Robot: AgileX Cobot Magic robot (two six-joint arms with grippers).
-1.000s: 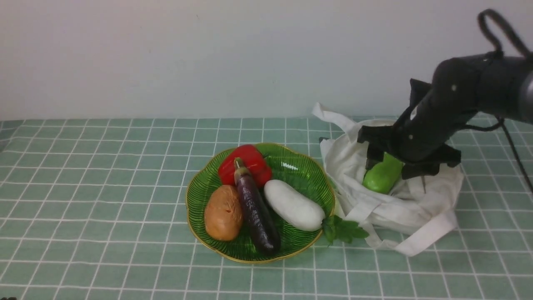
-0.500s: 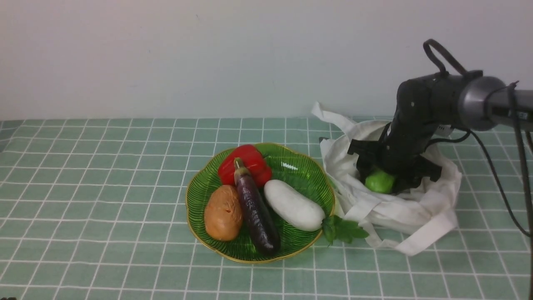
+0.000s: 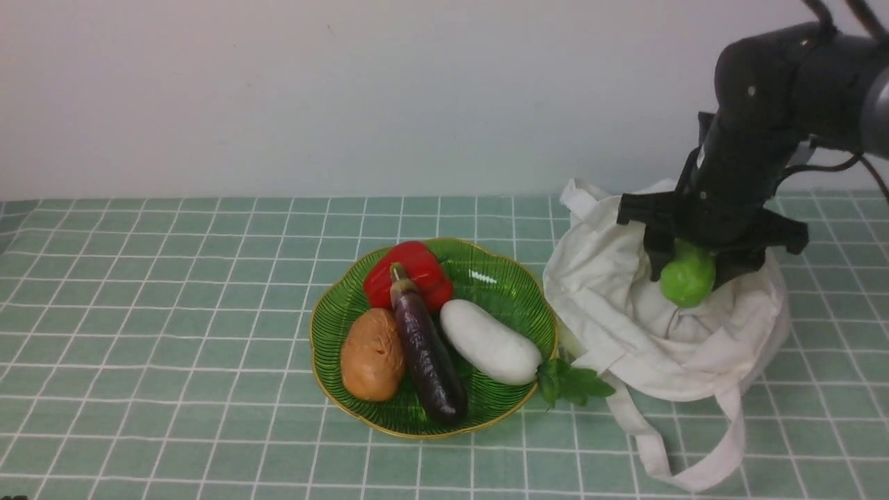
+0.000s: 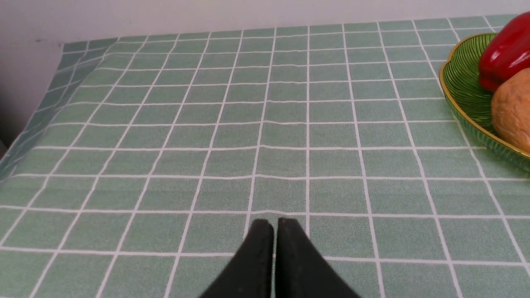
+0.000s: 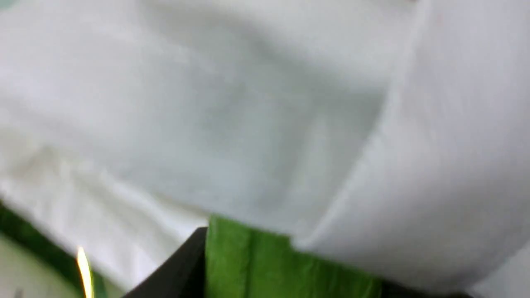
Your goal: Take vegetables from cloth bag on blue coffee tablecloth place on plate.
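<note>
The light-green vegetable (image 3: pixel 687 279) hangs above the mouth of the off-white cloth bag (image 3: pixel 618 305), and my right gripper (image 3: pixel 689 264) is shut on it from above. Bag fabric is pulled up around it, and one strap (image 3: pixel 701 472) trails toward the front. The right wrist view is blurred: the green vegetable (image 5: pixel 265 265) shows beside a black finger (image 5: pixel 178 269), against white bag cloth (image 5: pixel 248 103). The green plate (image 3: pixel 500 285) sits left of the bag on the checked tablecloth (image 3: pixel 173 278). My left gripper (image 4: pixel 274 227) is shut and empty over bare cloth.
The plate holds a red pepper (image 3: pixel 410 271), a brown potato (image 3: pixel 373 354), a dark eggplant (image 3: pixel 427 347) and a white radish (image 3: pixel 489 340) whose leaves (image 3: pixel 569 382) lie over the rim. The plate's edge (image 4: pixel 463 91) shows in the left wrist view. A wall stands behind the table.
My right gripper dipped into the bag, closed on the green vegetable and rose with it. The bag's cloth came up with it, and a strap now hangs toward the front.
</note>
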